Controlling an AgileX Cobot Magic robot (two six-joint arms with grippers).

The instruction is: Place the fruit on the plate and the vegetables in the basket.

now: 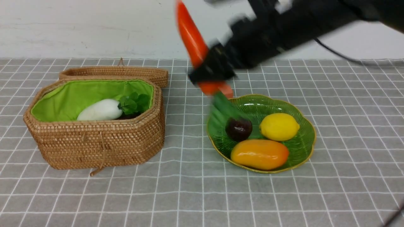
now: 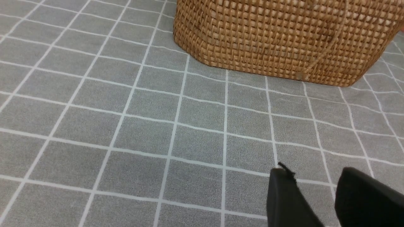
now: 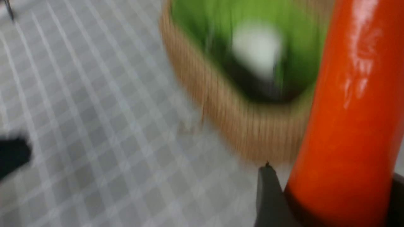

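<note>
Three fruit pieces, the mango [image 1: 259,154], the lemon [image 1: 279,126] and the maroon ball [image 1: 239,129], lay on the plate [image 1: 304,143]. My right gripper [image 1: 212,73] pinched the carrot [image 1: 192,37] in the air between the plate and the basket [image 1: 98,146], where the radish [image 1: 100,110] rested. My left gripper [image 2: 315,192] hung well in front of the basket, fingers apart, gripping nothing.

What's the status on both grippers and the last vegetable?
Right gripper clamped on slim orange-red carrot, airborne between green glass plate and woven wicker basket. Left gripper empty, low, well in front of basket. Path unobstructed.
</note>
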